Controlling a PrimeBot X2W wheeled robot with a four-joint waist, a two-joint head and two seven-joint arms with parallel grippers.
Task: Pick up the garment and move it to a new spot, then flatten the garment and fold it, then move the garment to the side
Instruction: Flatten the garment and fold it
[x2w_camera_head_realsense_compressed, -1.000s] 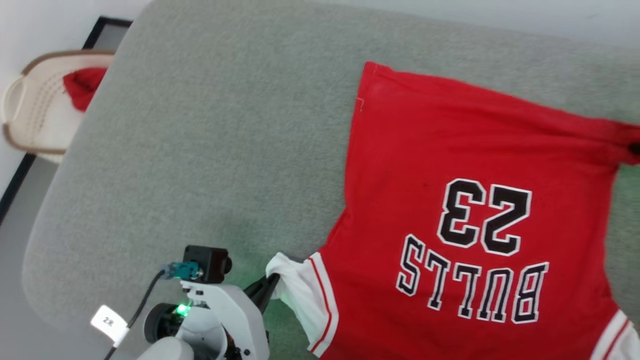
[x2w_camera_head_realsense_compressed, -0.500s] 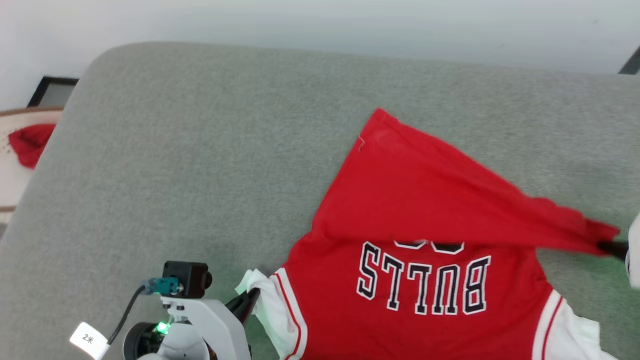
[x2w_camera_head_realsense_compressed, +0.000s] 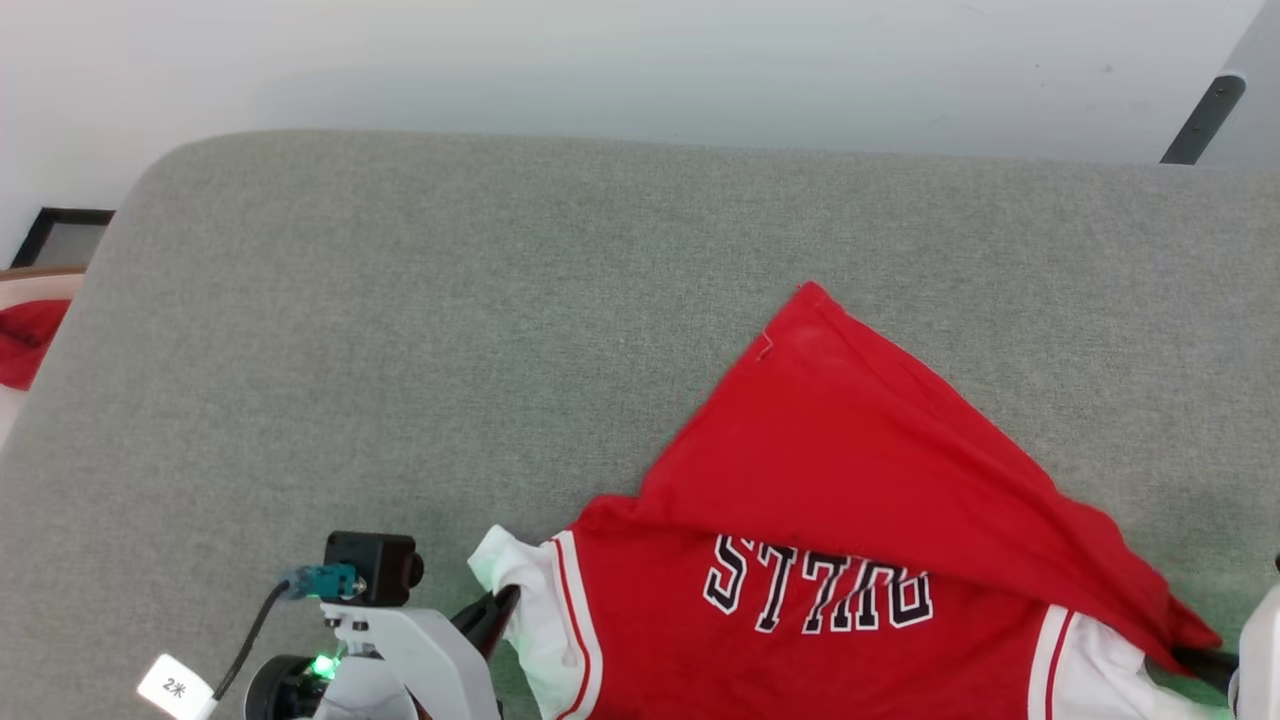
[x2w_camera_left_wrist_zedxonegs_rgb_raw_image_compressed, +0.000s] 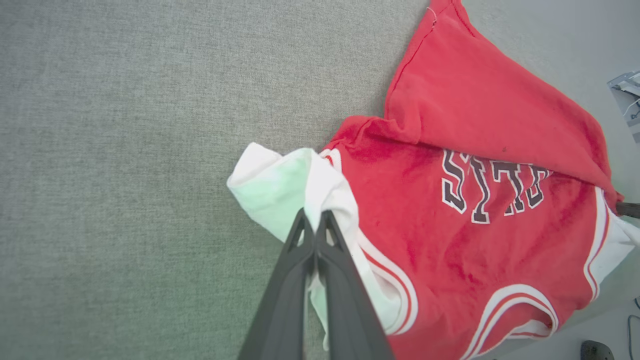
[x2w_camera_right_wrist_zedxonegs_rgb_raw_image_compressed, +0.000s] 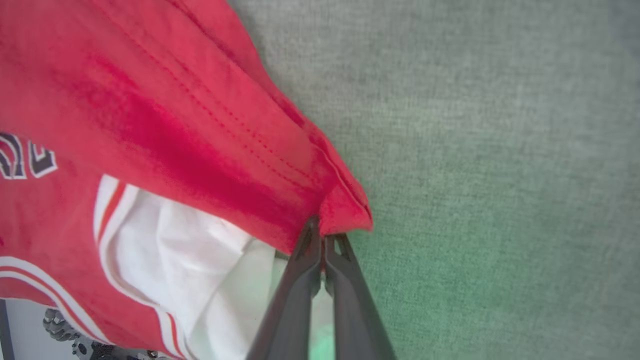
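The garment (x2w_camera_head_realsense_compressed: 860, 470) is a red shirt with white sleeves, lying at the near right of the grey padded surface (x2w_camera_head_realsense_compressed: 400, 350). Its far hem is folded toward me and covers the upper part of the black lettering. My left gripper (x2w_camera_head_realsense_compressed: 503, 603) is shut on the white left sleeve (x2w_camera_left_wrist_zedxonegs_rgb_raw_image_compressed: 272, 182); in the left wrist view its fingers (x2w_camera_left_wrist_zedxonegs_rgb_raw_image_compressed: 300, 250) pinch the cloth together. My right gripper (x2w_camera_head_realsense_compressed: 1205, 662) is shut on the red hem corner (x2w_camera_right_wrist_zedxonegs_rgb_raw_image_compressed: 345, 210), held low over the white right sleeve (x2w_camera_right_wrist_zedxonegs_rgb_raw_image_compressed: 190, 240).
A small plain red cloth (x2w_camera_head_realsense_compressed: 25, 340) lies at the far left edge, off the surface. A dark framed panel (x2w_camera_head_realsense_compressed: 60, 235) sits on the floor beyond it, and a dark slanted post (x2w_camera_head_realsense_compressed: 1200, 120) stands at the top right. The surface's left half is bare grey fabric.
The head camera has shifted. My right gripper has pulled the hem corner toward me across the shirt, hiding the number and part of the lettering. The left gripper keeps hold of the sleeve.
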